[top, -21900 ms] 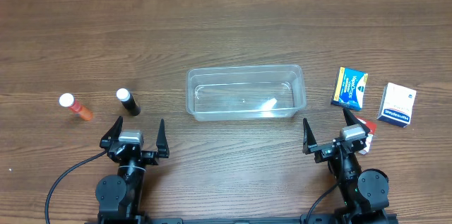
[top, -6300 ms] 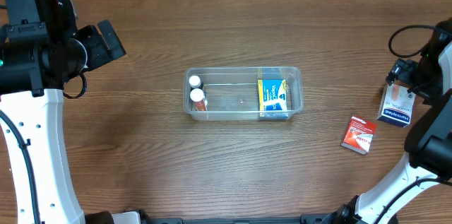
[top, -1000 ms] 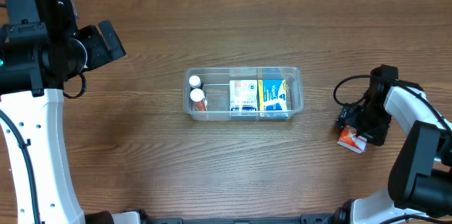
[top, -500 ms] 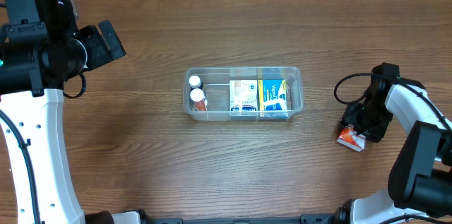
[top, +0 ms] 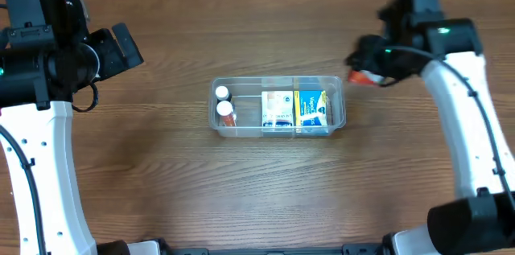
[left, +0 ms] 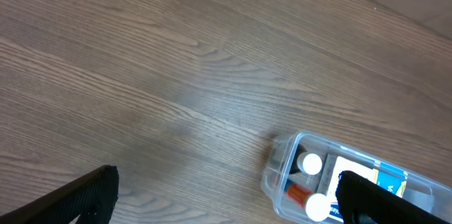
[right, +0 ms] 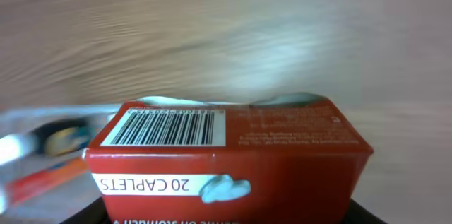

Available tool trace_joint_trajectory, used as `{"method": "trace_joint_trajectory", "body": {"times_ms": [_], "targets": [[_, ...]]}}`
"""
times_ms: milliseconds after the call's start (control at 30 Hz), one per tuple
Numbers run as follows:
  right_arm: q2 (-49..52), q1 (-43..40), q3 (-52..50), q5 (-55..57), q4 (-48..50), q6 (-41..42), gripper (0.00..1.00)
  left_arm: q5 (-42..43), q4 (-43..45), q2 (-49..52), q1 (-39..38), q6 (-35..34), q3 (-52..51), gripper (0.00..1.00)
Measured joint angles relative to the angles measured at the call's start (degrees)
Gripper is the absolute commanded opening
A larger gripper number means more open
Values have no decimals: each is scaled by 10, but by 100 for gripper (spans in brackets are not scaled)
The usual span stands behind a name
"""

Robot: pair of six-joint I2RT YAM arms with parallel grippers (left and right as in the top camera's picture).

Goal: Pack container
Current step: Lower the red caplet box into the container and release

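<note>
One clear container [top: 278,80] lay on the surface. There were two white-capped bottles: a dark bottle [top: 221,92] and an orange bottle [top: 226,112]. There were three small boxes: a white box [top: 277,108] and a blue-and-yellow box [top: 311,108], both near the right end effector [top: 364,70], and a red box [right: 226,157] clamped in it.

Soft, even light falls from above on the wooden table [top: 265,199] in the overhead view. It is bright without harsh shadows and mostly sharp apart from the motion-blurred right arm and red box, with only a faint gleam on the clear container [top: 246,118]. The left wrist view is just as crisp, with a pale sheen on the wood near its middle. In the right wrist view the red box [right: 226,153] reads clearly, but everything behind it is smeared, probably by motion, and the wood looks washed out.
</note>
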Motion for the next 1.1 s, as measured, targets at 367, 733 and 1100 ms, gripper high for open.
{"method": "trace_joint_trajectory", "body": {"times_ms": [367,733,1100], "targets": [[61,153,-15,16,0,27,57,0,0,0,0,0,0,100],[88,150,-144,66,64,65,65,0,0,0,0,0,0,100],[88,150,-160,71,93,71,97,0,0,0,0,0,0,100]]}}
